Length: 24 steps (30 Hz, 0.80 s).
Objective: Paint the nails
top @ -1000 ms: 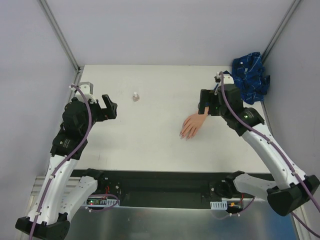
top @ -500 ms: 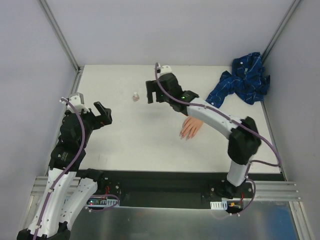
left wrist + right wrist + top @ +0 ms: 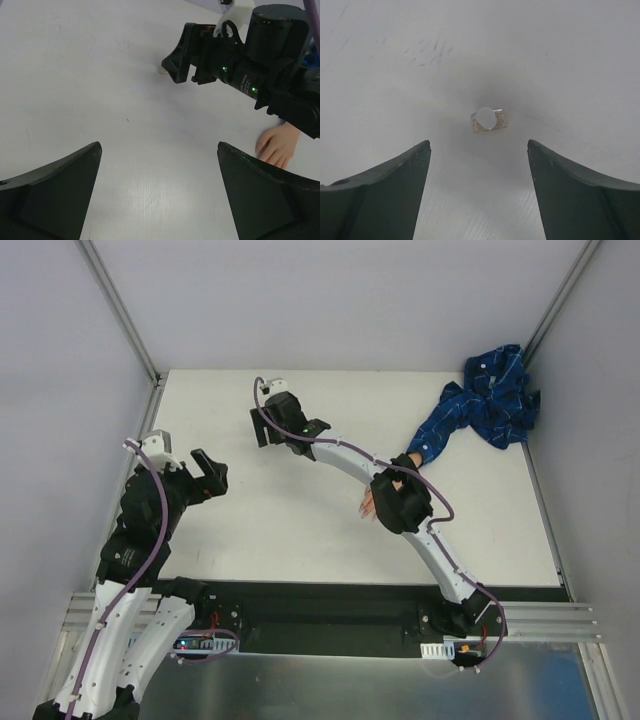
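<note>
The flesh-coloured mannequin hand (image 3: pixel 368 502) lies right of the table's middle, mostly hidden under my right arm's elbow. Its fingertips show, but the nails are too small to make out. Its blue patterned sleeve (image 3: pixel 437 432) trails to the back right. The hand also shows in the left wrist view (image 3: pixel 274 146). My right gripper (image 3: pixel 262 430) is open, reaching far left over a small clear polish bottle (image 3: pixel 489 120) with a white cap. The bottle stands just beyond the gripper's fingertips (image 3: pixel 422 148), untouched. My left gripper (image 3: pixel 212 470) is open and empty above the table's left side.
The blue cloth (image 3: pixel 497 390) bunches at the back right corner. My right arm (image 3: pixel 345 456) stretches diagonally across the middle of the table. In the left wrist view the right gripper (image 3: pixel 186 55) sits ahead, with bare white table between.
My right arm has swung from the mannequin's wrist leftwards across the table to the polish bottle. The sleeve now lies stretched out. My left gripper has hardly moved.
</note>
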Tool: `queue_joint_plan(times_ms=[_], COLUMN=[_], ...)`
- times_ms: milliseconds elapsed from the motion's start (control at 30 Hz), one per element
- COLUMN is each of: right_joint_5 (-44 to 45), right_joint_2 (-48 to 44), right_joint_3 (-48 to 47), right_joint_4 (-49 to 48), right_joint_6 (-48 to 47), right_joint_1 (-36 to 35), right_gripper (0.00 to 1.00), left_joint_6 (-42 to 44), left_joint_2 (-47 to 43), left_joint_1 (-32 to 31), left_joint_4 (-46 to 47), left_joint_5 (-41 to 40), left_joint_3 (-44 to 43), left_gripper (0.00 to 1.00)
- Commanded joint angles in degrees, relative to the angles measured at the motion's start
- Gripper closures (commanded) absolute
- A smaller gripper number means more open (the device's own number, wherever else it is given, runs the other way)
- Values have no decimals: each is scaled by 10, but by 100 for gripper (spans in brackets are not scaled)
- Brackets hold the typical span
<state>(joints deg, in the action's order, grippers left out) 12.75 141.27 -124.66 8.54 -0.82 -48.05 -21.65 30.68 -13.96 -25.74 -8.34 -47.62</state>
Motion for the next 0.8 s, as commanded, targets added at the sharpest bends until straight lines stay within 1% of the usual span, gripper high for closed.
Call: queue_joint_plan(times_ms=[0, 67, 300, 400, 467, 567, 767], right_joint_5=[26, 29, 32, 41, 36, 41, 35], right_joint_2=[23, 50, 74, 79, 86, 99, 103], right_joint_3=[-73, -101, -123, -128, -136, -166, -172], right_joint_4=[-7, -1, 4, -4, 0, 23, 26], right_joint_6=[26, 33, 33, 28, 33, 47, 51], right_joint_1=[3, 4, 4, 4, 7, 9, 12], right_gripper=[25, 35, 36, 41, 48, 48, 49], left_joint_6=[-16, -17, -28, -30, -32, -33, -32], left_joint_2=[1, 5, 18, 23, 24, 22, 18], left_joint_1=[-7, -8, -13, -16, -17, -19, -20], left_joint_4=[6, 6, 5, 5, 5, 4, 3], left_joint_5=[14, 13, 32, 38, 39, 43, 53], left_joint_3=[7, 0, -20, -27, -30, -34, -42], left_gripper=[2, 2, 2, 3, 3, 3, 4])
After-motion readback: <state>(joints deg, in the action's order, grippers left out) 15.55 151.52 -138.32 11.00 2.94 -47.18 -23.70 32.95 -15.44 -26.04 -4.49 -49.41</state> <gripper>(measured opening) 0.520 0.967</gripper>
